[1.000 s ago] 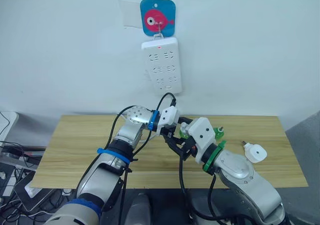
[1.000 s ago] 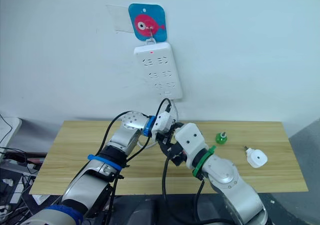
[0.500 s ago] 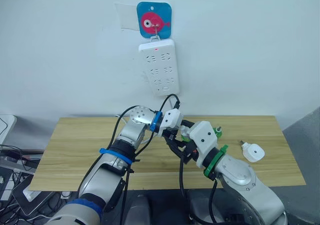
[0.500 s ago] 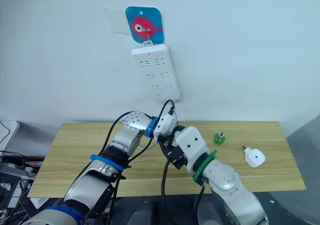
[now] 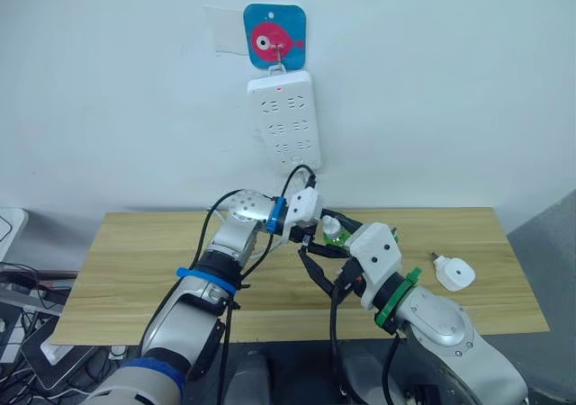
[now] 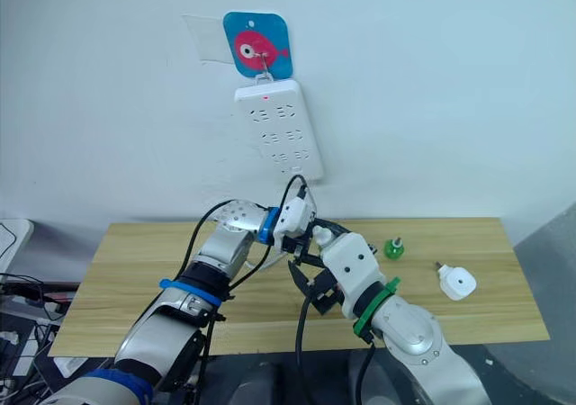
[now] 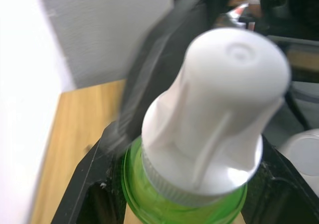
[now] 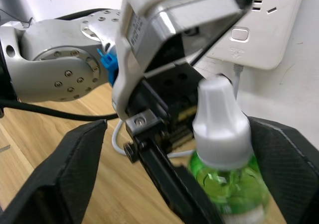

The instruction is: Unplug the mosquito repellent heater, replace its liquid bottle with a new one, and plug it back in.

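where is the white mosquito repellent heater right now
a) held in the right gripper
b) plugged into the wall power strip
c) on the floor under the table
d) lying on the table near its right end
d: the mosquito repellent heater lies unplugged on the wooden table toward its right end, apart from both arms and below the level of the wall power strip.
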